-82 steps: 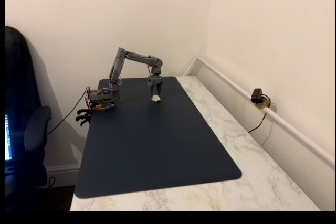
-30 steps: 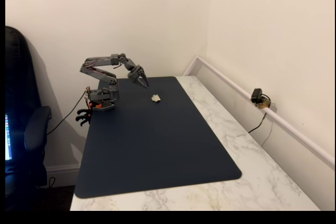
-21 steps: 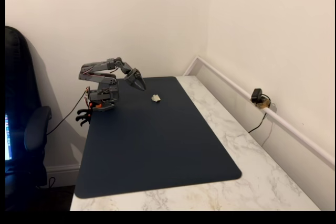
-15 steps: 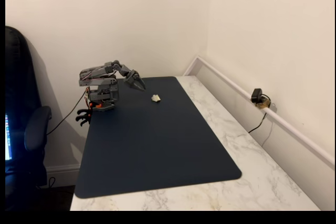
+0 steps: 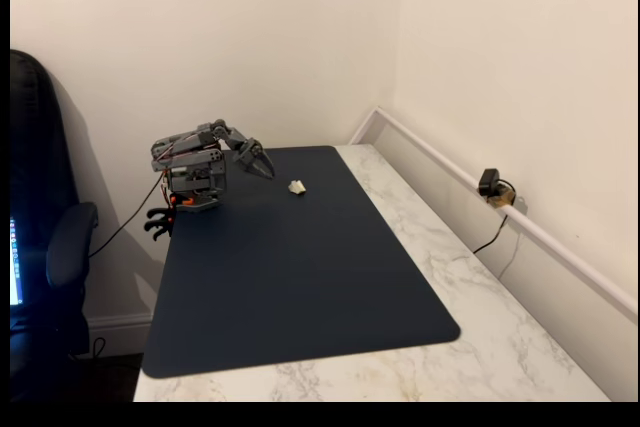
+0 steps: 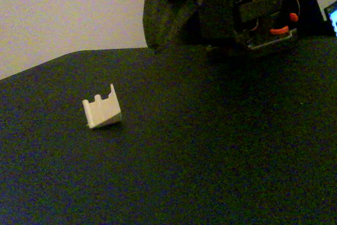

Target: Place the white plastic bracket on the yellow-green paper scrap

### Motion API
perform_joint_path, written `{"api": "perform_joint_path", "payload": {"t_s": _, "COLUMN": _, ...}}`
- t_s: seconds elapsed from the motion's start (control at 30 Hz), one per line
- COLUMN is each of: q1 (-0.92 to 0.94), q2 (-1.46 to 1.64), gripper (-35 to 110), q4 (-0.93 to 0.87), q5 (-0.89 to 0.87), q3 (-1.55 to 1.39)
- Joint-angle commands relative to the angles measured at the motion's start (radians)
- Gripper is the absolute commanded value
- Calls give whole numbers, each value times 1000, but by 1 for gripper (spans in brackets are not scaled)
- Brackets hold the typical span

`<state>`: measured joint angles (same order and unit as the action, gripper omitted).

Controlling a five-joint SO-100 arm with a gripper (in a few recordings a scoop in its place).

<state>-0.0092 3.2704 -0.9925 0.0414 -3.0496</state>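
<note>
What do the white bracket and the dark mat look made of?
White bracket: likely moulded or printed plastic, matte off-white, with crisp flat faces and notched top edge. Dark mat: looks like a soft desk pad, matte navy, thin with rounded corners; exact material unclear.

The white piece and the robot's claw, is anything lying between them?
No. In a fixed view, just bare dark mat separates the white plastic bracket from the gripper. They sit apart.

One white plastic bracket point(image 5: 297, 186) point(image 6: 102, 109) is seen on one dark mat point(image 5: 300, 267), near one grey arm point(image 5: 195, 152). One webcam point(image 5: 490, 185) and one chair point(image 5: 45, 247) are counted beside the mat.
</note>
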Motion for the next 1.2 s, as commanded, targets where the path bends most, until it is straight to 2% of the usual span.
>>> {"api": "perform_joint_path", "payload": {"t_s": 0.0, "q1": 2, "q2": 34, "gripper": 0, "q4": -20, "q5": 9, "q3": 3}}
{"api": "perform_joint_path", "payload": {"t_s": 1.17, "q1": 21, "q2": 34, "gripper": 0, "q4": -21, "q5": -14, "q3": 5}}
